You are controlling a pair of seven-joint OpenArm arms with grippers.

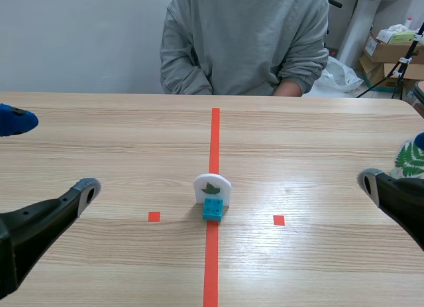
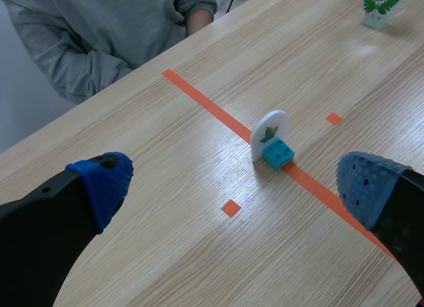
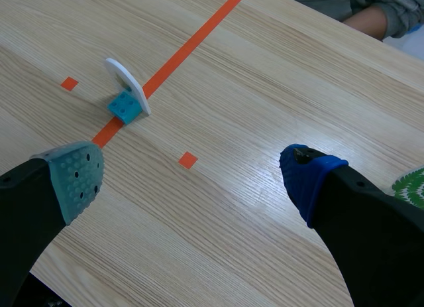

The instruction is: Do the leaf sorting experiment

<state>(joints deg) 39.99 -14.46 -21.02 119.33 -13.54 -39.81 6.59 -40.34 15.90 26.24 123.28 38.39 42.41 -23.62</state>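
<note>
Scene view shows a white leaf card (image 1: pixel 212 186) standing upright on the wooden table (image 1: pixel 99 134), near its middle and right on the long orange-red tape line (image 1: pixel 214 134). The card is plugged into a teal brick (image 1: pixel 212 209) at its foot. Its long axis runs straight up, its rounded top is uppermost, and its broad face with a small dark green leaf turns toward the robot, square across the line. The left gripper (image 1: pixel 52 154) hangs low at the left with its fingers spread wide and nothing between them. The right gripper (image 1: pixel 395 164) sits low at the right, equally spread and holding nothing, with a fern card (image 1: pixel 411 160) close by it. A person in a grey sweatshirt (image 1: pixel 245 42) sits across the table, and cardboard boxes (image 1: pixel 387 52) stand behind. Left wrist view has the leaf card well ahead of the spread fingers, brick on the near side, and the fern card far beyond, upright on a pale base. Right wrist view catches the leaf card nearly edge-on, ahead of the grey-green padded finger, while the fern card peeks out just beside the blue-padded finger, outside the gap.
</note>
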